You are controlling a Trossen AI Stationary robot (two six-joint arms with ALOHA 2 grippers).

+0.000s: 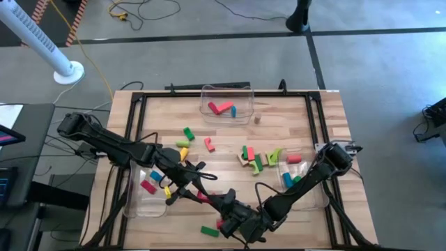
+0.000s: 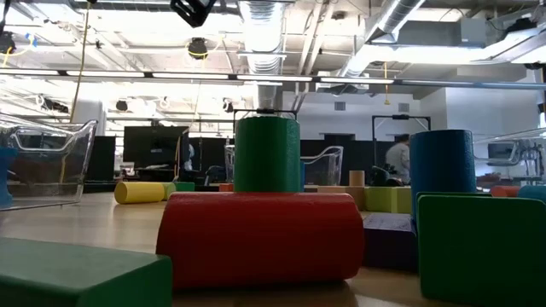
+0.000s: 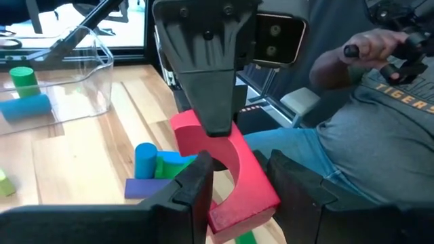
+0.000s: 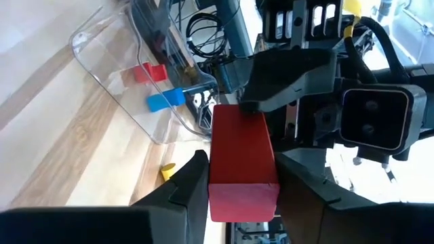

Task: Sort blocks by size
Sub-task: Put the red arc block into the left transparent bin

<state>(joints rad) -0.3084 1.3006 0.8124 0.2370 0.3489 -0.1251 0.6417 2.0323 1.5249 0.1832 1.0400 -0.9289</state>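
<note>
Left gripper [image 3: 241, 186] pinching the lower end of a red arch block [image 3: 252, 193], fingers [image 3: 193, 186] pressed to its two sides. Right gripper [image 4: 244, 179] clamped on the same arch's other end, so both grip one block between them, lifted off the wood.

Just under the arch and to one side: a blue cylinder [image 3: 145, 159] upright on a purple block [image 3: 146, 188], a green piece touching them. Close by on the opposite side: a small yellow block [image 4: 167, 171] lying loose on the table [image 1: 306, 125].

Farther from the arch, a clear bin [image 3: 98, 64] with a green cylinder [image 3: 22, 79] and a blue cylinder [image 3: 26, 107] inside. Another clear bin [image 4: 102, 41] off the arch's other side, holding a red piece [image 4: 149, 71] and a blue piece [image 4: 165, 100].

Near the front rim, beside the arch: a green bar [image 1: 209, 230]. Table edge right beside the arch, little bare wood there; beyond the edge a seated person [image 3: 380, 135] in a grey shirt. Wider open boards toward the table's middle, between the arch and a mixed cluster of blocks [image 1: 261, 159].
</note>
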